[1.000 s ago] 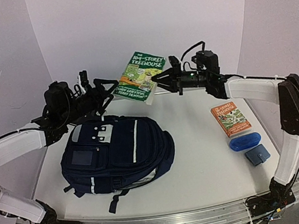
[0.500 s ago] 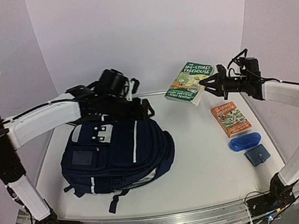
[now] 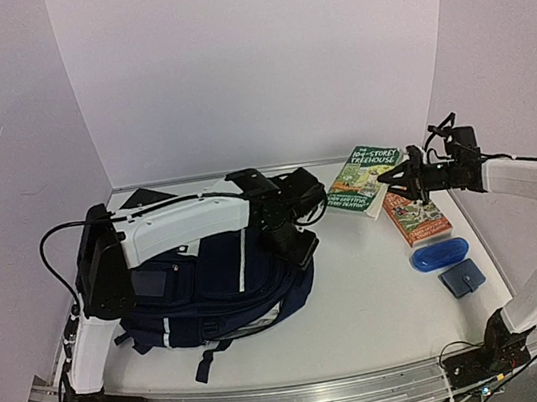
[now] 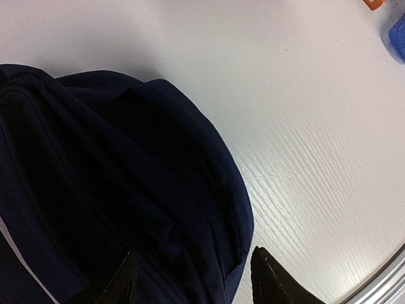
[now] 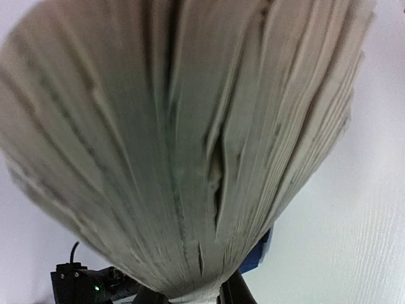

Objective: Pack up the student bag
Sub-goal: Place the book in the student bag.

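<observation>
student bag (image 3: 210, 280): lies flat on the left half of the table (image 3: 374, 296), under the left arm; no open mouth shows from above.
left end effector (image 4: 196, 285): fingers spread over the bag's rounded right edge, with cloth between them but nothing pinched yet.
right end effector (image 3: 392, 178): pinching the green book (image 3: 363, 171) by one edge, pages fanning, just beside the orange book (image 3: 418, 216).
risk, book: with so narrow a hold it may swing or slip out onto the orange book.
risk, bag: a bite on loose cloth could drag the whole bag instead of opening it.
risk, arms: the book's likely path to the bag crosses the left arm, so they may knock together.
</observation>
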{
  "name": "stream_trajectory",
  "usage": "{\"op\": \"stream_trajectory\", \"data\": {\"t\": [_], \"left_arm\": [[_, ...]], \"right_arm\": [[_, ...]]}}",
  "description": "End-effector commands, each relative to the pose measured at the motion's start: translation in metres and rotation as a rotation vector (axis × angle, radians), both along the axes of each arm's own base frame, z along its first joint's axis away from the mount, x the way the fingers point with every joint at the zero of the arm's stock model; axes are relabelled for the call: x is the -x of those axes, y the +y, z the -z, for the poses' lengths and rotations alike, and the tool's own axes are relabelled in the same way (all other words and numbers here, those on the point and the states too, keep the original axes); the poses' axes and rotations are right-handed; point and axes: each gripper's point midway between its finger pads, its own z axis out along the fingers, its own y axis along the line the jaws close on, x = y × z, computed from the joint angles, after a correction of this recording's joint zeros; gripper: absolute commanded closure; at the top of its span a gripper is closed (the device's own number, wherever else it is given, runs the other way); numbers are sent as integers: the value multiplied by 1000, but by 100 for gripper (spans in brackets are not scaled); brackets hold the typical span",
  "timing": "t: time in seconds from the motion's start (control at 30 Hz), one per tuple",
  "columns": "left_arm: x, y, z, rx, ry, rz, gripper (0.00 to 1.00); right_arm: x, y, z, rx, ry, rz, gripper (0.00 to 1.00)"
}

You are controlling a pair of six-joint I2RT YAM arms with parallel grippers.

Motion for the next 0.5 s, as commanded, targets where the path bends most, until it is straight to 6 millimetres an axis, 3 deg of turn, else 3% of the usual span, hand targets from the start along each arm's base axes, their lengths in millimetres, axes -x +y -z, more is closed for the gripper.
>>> {"op": "stream_trajectory", "data": {"t": [0.0,0.2,0.47], "left_arm": [[-9,5,7,-79,-9,5,39],[-17,17,23,-181,-42,-25,41],[-15,28,41,-303,-51,-13,39]], "right_arm": [[8,0,-34,70,-157,-52,100],[12,0,-30,83,-153,-59,100],[11,0,-26,87,-145,-61,100]]}}
